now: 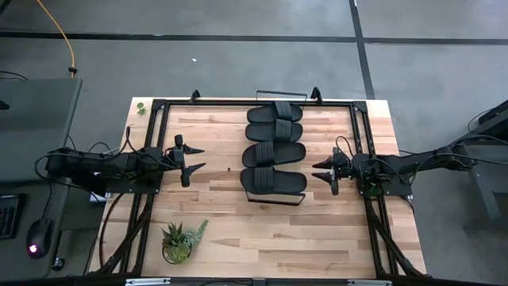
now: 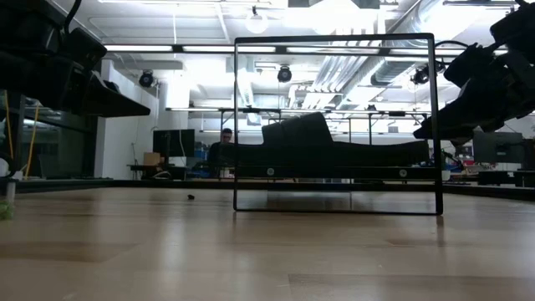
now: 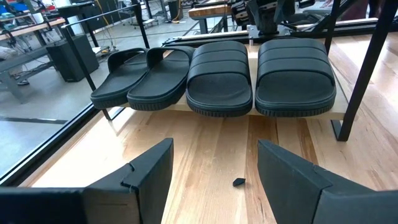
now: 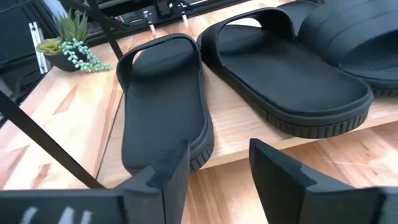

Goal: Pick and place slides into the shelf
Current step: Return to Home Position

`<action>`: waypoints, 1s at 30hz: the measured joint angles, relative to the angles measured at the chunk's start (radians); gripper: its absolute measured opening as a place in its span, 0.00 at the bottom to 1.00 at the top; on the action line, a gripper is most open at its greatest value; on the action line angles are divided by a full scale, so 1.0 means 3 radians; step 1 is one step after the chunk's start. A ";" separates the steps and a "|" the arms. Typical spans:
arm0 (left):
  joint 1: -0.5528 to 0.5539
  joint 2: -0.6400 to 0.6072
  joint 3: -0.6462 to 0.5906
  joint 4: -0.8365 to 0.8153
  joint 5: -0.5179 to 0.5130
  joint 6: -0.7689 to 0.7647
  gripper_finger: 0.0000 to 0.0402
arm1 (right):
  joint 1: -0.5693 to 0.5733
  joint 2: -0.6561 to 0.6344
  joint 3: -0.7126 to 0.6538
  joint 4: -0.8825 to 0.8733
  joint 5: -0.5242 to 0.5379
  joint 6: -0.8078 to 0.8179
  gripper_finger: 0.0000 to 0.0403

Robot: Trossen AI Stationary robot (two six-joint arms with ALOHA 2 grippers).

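Several black slides [image 1: 274, 151] lie side by side, soles down, on the shelf [image 1: 274, 197], a light-wood board in a thin black wire frame at the table's middle. In the left wrist view the right two slides' strap ends [image 3: 221, 74] overhang the board's edge [image 3: 342, 112]. In the right wrist view their heel ends [image 4: 165, 124] rest on the board [image 4: 230, 134]. My left gripper [image 1: 194, 157] [image 3: 214, 155] hangs open left of the shelf, pointing at it, with nothing between its fingers. My right gripper [image 1: 321, 171] [image 4: 217, 152] hangs open right of the shelf, close to the nearest slide's heel and apart from it.
A potted succulent [image 1: 178, 241] stands near the table's front left. A small dark scrap [image 3: 239, 182] lies on the wood between my left gripper and the shelf. The rig's black frame bars [image 1: 361, 135] run along the table's sides. A person [image 2: 226, 138] sits in the room beyond.
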 joint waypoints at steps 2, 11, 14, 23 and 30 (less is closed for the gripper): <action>0.0001 0.0000 0.0000 0.0000 0.0000 -0.0001 0.54 | 0.0000 0.0000 0.0000 0.0002 0.0017 -0.0044 0.40; 0.0000 0.0000 0.0000 -0.0001 0.0000 -0.0001 0.54 | 0.0001 0.0001 0.0000 0.0002 -0.0072 -0.0062 0.22; 0.0000 0.0000 0.0000 -0.0001 0.0001 -0.0001 0.54 | 0.0001 0.0003 -0.0001 0.0098 0.0011 -0.0062 0.18; 0.0000 0.0000 0.0000 -0.0001 0.0001 -0.0002 0.54 | 0.0001 0.0003 -0.0001 0.0197 0.0175 0.0037 0.17; 0.0001 0.0000 0.0000 -0.0001 0.0000 -0.0002 0.54 | 0.0001 0.0001 -0.0001 0.0185 0.0171 -0.0122 0.17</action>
